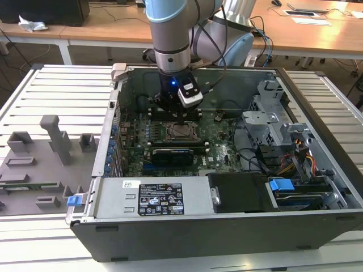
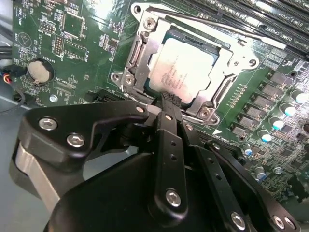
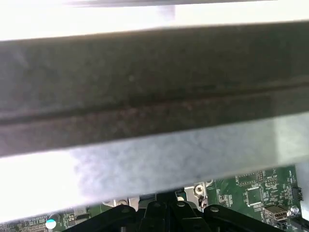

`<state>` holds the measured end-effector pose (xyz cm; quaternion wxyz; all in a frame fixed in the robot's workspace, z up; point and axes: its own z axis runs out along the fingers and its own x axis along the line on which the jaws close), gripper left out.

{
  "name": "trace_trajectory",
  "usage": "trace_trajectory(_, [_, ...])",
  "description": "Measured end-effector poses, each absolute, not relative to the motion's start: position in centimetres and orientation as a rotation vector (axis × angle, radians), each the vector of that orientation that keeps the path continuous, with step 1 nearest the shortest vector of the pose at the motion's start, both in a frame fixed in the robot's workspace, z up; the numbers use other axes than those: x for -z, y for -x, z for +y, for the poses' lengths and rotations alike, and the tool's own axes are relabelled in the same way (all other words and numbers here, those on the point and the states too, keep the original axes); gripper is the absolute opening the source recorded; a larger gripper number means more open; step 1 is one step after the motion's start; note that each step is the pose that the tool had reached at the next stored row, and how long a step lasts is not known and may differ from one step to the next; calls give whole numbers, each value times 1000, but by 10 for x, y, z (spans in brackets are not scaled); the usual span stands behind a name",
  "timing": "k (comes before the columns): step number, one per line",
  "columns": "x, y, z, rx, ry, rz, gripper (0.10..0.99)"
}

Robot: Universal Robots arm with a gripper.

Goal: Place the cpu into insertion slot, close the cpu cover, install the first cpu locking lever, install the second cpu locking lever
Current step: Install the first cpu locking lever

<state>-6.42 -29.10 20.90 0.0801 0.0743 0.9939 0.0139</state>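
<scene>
the gripper (image 2: 166,104) hangs low inside the open computer case (image 1: 317,187), its black fingers drawn together into 1 narrow tip with nothing between them. in the second wrist view that tip sits at the near edge of the socket, touching or just above the silver frame there; which of the 2 cannot be told.

the cpu (image 2: 179,71) already lies flat in the insertion slot (image 2: 170,35), silver face up, so step 1 looks done. the cpu cover (image 2: 231,55) appears folded down around it, the chip showing through its square window, so step 2 seems finished or nearly so. the locking levers are thin and hard to pick out; whether either is latched cannot be read, so i judge those 2 steps as still open, with the tip placed about where a lever would run.

around the socket the green motherboard (image 2: 72,58) carries a round coin battery (image 2: 39,71), a row of capacitors (image 2: 282,123) and long black memory slots (image 2: 270,21). in the exterior view a black card (image 1: 177,154) lies just in front of the socket, a drive cage (image 1: 269,122) stands to the exterior view's right, and the case wall close behind the arm leaves little room to tilt. a grey parts tray (image 1: 39,164) rests outside on the slatted table (image 1: 57,90).
</scene>
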Motion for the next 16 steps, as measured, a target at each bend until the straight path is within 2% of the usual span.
trace_trajectory(9, [-217,64,-293,-32,-222,2981,106])
trace_trajectory(16, [-217,64,-309,-19,-225,3026,106])
